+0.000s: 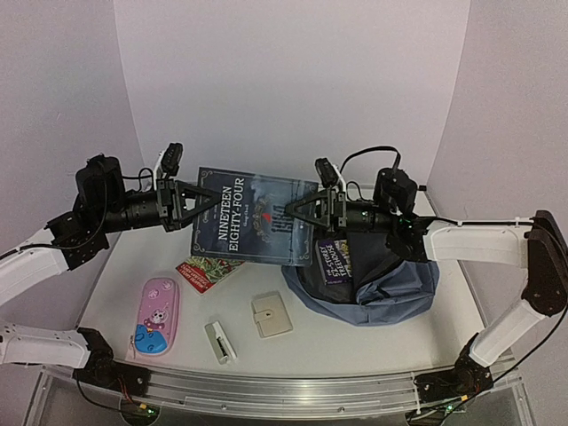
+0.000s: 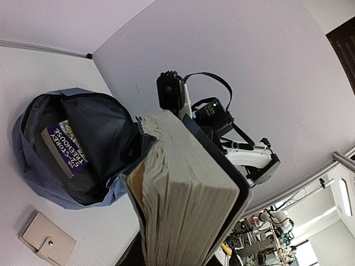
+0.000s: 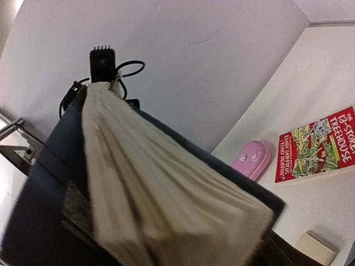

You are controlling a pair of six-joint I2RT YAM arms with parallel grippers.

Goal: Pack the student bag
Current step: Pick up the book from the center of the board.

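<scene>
left gripper (image 1: 189, 206) clamps the book (image 1: 251, 218) in mid-air; right gripper (image 1: 293, 211) straddles its other edge, can't tell if it's gripping; bag (image 1: 401, 286) open below.

A robotics lab, by the look of the setup: white table (image 1: 373, 351) boxed in by a plain curved white backdrop (image 1: 293, 80), aluminium rail (image 1: 266, 383) along the near edge with bolted arm bases (image 1: 444, 386), and past the enclosure, more rigs and loose cabling (image 2: 260, 233).
</scene>
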